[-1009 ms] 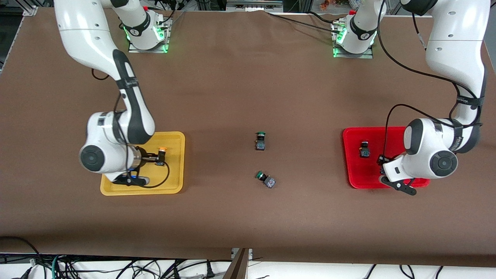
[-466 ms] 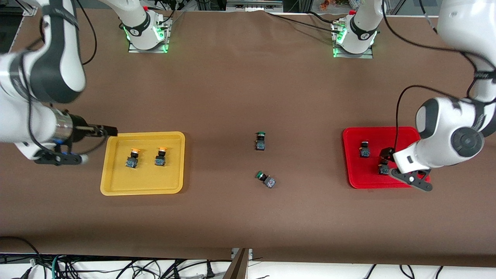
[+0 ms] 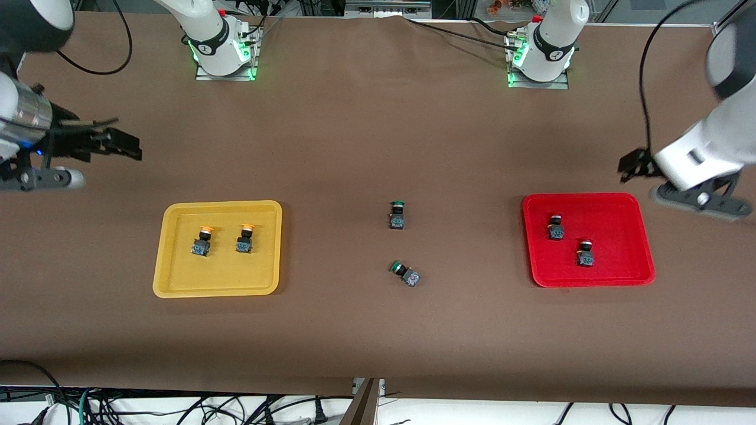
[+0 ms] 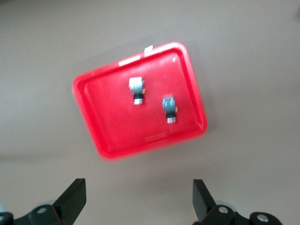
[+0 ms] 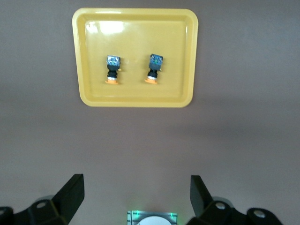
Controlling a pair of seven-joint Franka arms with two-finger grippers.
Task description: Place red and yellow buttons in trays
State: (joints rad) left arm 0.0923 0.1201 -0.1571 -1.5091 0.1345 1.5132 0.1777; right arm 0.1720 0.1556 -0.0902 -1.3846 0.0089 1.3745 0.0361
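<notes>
green-capped switches (image 3: pixel 404 273) loose mid-desk: grabbing one by mistake is my main risk | red buttons (image 3: pixel 585 252) in red tray (image 3: pixel 620 203), yellow buttons (image 3: pixel 204 241) in yellow tray (image 3: pixel 177 283): sorted | left gripper (image 4: pixel 139 199) and right gripper (image 5: pixel 136 196) fingers spread, empty, raised over bare desk (image 3: pixel 354 136)

Both arms have glossy white shells with black joint bands. Black cables trail along each arm. Green lights glow at both bases. The gripper fingers (image 4: pixel 75 197) are black.
</notes>
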